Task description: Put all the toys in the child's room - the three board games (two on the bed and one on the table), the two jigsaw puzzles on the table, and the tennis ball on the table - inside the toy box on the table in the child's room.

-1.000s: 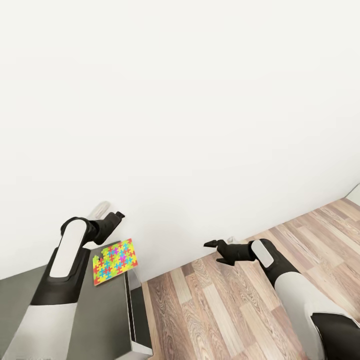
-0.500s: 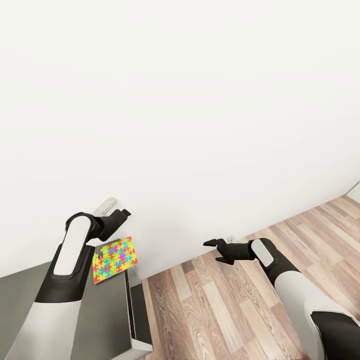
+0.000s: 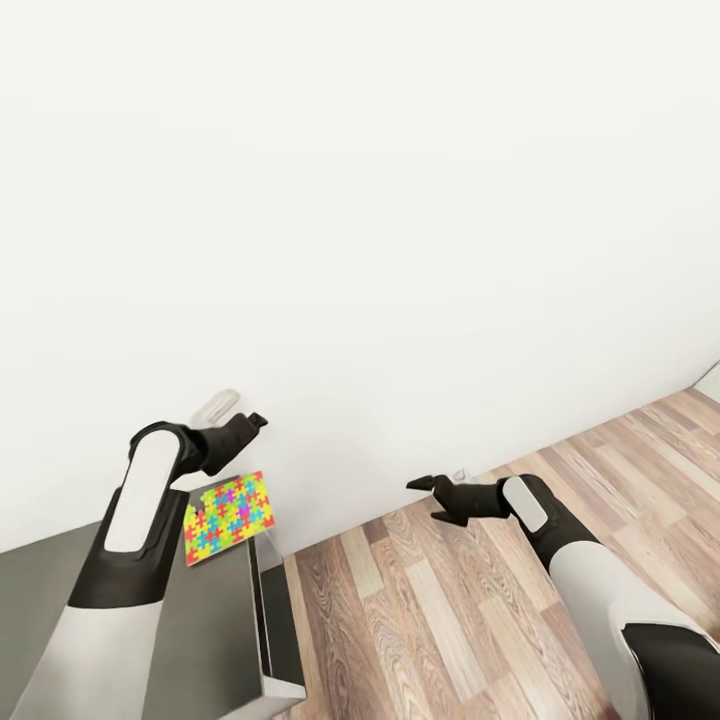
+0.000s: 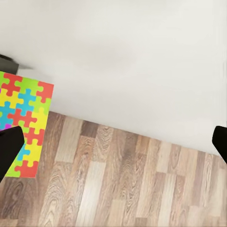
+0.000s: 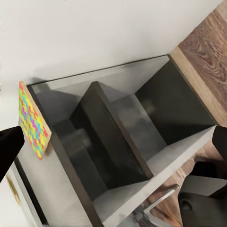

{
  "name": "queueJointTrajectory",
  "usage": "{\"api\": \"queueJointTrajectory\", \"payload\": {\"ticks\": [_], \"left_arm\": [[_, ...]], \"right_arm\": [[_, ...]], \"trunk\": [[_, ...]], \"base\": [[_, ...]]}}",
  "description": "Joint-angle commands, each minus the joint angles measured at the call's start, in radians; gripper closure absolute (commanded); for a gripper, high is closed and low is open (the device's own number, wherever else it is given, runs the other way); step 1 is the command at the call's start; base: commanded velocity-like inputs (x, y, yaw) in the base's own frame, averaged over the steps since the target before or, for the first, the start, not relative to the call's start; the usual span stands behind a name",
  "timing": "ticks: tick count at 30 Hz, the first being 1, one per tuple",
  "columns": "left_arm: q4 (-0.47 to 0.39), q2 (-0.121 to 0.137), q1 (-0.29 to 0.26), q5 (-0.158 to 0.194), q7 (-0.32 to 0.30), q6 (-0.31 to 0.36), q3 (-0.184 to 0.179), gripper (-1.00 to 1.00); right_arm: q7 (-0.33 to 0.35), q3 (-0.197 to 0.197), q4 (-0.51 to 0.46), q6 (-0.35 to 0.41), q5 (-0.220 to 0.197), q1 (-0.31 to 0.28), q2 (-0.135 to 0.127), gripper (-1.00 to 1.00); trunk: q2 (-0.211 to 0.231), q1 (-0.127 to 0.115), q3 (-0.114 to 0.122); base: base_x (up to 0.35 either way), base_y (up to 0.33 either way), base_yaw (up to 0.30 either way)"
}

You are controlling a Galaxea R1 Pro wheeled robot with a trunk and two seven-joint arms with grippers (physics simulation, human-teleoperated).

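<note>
A bright multicoloured jigsaw puzzle [image 3: 228,505] lies flat on the far corner of the grey table [image 3: 215,620]. My left gripper [image 3: 250,424] hovers just above and beyond the puzzle, close to the white wall, open and holding nothing. In the left wrist view the puzzle [image 4: 21,123] sits beside one dark fingertip [image 4: 9,147], with the fingers far apart. My right gripper [image 3: 428,492] hangs open over the wood floor, to the right of the table. The right wrist view looks back at the puzzle's edge [image 5: 33,120] on the table corner. The toy box and other toys are out of view.
The grey table has open dark compartments [image 5: 113,142] under its top, facing the right arm. A white wall [image 3: 400,250] stands close behind both grippers. Wood floor [image 3: 430,620] spreads out to the right of the table.
My left gripper has risen a little and shifted right toward the wall, above the puzzle. The view has shifted slightly. The right arm has barely moved.
</note>
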Motion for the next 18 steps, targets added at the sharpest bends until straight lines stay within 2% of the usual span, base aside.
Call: {"api": "queueJointTrajectory", "payload": {"ticks": [1,18], "left_arm": [[-0.005,0.0,-0.001,0.007,0.003,0.007,0.0,-1.0],[-0.018,-0.003,-0.002,0.008,-0.021,0.021,-0.001,-1.0]], "right_arm": [[0.008,-0.002,-0.003,0.004,0.008,0.0,0.0,-1.0],[0.01,-0.001,-0.024,0.004,0.009,0.001,0.001,-1.0]], "trunk": [[-0.009,0.004,-0.005],[-0.128,0.07,-0.059]], "base": [[0.0,0.0,0.0],[0.0,0.0,0.0]]}}
